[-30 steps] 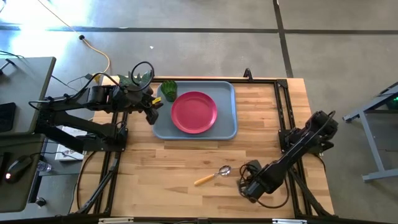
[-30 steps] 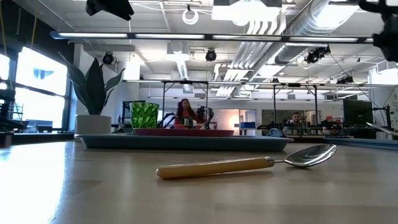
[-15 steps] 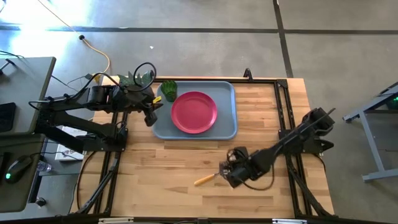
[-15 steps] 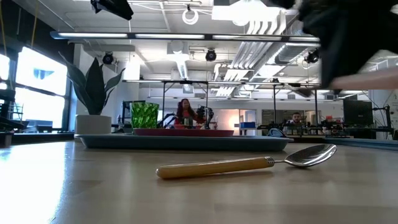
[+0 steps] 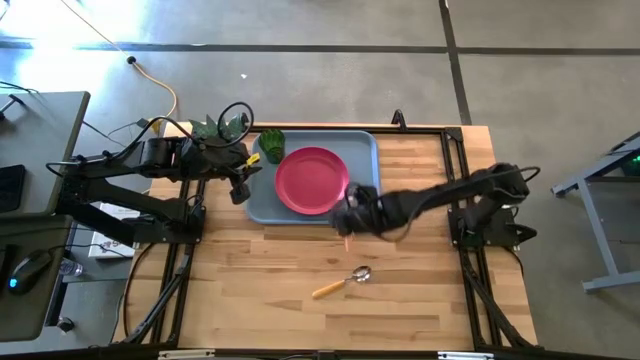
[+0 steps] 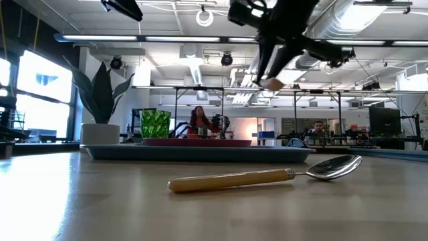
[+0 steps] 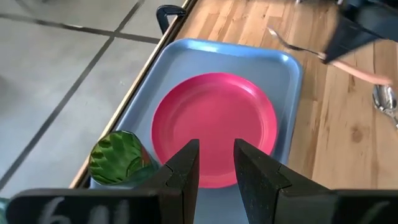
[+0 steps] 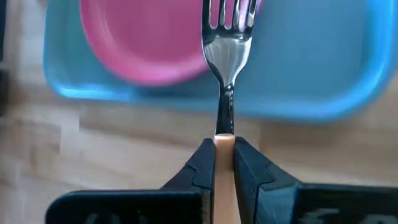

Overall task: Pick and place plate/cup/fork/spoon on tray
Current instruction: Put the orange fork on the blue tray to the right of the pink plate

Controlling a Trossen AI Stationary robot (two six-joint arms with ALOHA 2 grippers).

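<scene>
Four pieces to watch. Biggest is the pale wooden bench, with a busy workshop, ceiling ducts and seated people beyond. On it sits the large rectangular light blue-grey plastic tray, carrying the round flat pink-red plastic plate and the small dark green translucent cup. The right hand hangs over the tray's near edge, clamped on the orange handle of the small silver-tined fork, tines out over the tray beside the plate. It looks light, stiff and slim, so that handle grip suits it. The silver-bowled, orange-handled spoon lies alone on the bench. The left hand waits, fingers apart, above the cup end.
</scene>
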